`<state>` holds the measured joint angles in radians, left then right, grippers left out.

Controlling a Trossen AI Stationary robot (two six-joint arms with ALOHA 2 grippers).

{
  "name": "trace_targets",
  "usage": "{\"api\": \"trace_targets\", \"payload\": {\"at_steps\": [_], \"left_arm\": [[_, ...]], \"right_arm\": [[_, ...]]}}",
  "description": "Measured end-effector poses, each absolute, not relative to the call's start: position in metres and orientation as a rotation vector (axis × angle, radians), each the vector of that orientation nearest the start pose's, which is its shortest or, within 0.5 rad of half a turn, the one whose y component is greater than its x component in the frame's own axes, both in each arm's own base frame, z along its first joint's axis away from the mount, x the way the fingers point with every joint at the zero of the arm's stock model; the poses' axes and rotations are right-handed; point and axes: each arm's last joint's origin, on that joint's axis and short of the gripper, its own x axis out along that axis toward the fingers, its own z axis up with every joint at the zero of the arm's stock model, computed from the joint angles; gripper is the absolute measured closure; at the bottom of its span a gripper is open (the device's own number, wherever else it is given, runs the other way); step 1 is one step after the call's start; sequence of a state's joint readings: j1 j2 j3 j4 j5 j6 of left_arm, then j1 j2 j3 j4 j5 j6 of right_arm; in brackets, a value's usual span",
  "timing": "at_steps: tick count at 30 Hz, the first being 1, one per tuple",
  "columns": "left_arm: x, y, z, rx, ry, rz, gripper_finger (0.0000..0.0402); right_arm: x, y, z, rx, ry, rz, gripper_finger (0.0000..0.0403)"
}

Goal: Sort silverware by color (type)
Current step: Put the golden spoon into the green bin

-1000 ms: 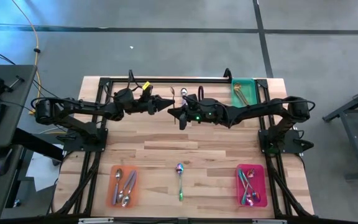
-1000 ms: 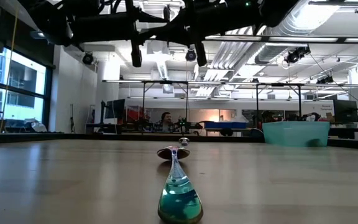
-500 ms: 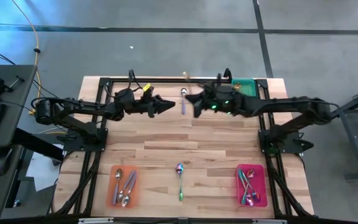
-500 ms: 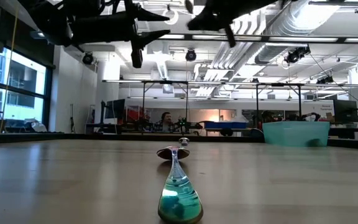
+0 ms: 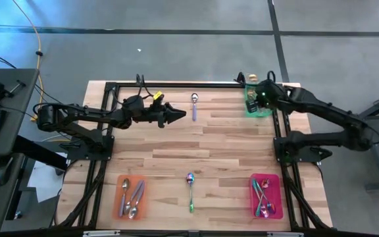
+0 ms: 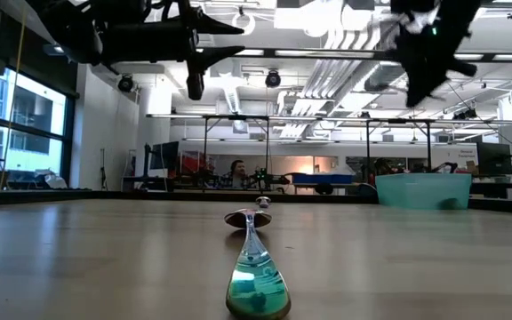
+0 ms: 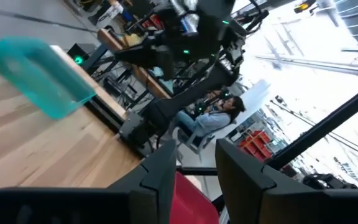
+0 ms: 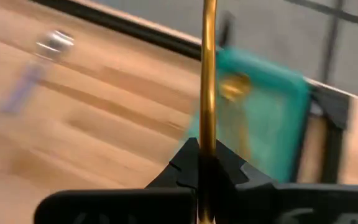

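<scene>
Right gripper [image 8: 202, 163]: fingers pressed together on the thin handle of a gold spoon [image 8: 208, 74], held above the translucent green tray [image 5: 256, 99] at the table's far right; its bowl is cut off. Left gripper [image 5: 178, 114] hovers at far centre-left, fingers slightly apart, empty. Beside it lies a purple-handled spoon [image 5: 194, 105]. An iridescent spoon [image 5: 190, 189] lies near centre. Orange tray [image 5: 120, 205] holds silver spoons; pink tray [image 5: 276, 197] holds iridescent ones, individually hard to separate.
</scene>
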<state>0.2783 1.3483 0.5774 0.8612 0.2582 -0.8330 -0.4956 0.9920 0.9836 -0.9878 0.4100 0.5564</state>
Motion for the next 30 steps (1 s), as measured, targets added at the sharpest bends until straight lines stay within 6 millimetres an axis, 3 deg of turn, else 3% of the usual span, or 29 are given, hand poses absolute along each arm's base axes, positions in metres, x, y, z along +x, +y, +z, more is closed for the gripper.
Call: {"api": "trace_targets", "payload": {"at_steps": [8,12,24,30], "left_arm": [[0.266,0.069,0.241,-0.811,-0.091,0.001,0.03],[0.266,0.068,0.241,-0.811,-0.091,-0.003,0.03],[0.266,0.069,0.241,-0.787,-0.106,0.039,0.03],[0.266,0.069,0.241,-0.771,-0.103,0.041,0.03]], "right_arm": [[0.12,-0.127,0.225,0.566,0.97,-1.106,0.0403],[0.109,-0.134,0.202,0.58,1.0,-1.119,0.0403],[0.106,-0.142,0.197,0.567,0.942,-1.143,0.0403],[0.112,-0.15,0.216,0.543,0.862,-1.12,0.0403]]}}
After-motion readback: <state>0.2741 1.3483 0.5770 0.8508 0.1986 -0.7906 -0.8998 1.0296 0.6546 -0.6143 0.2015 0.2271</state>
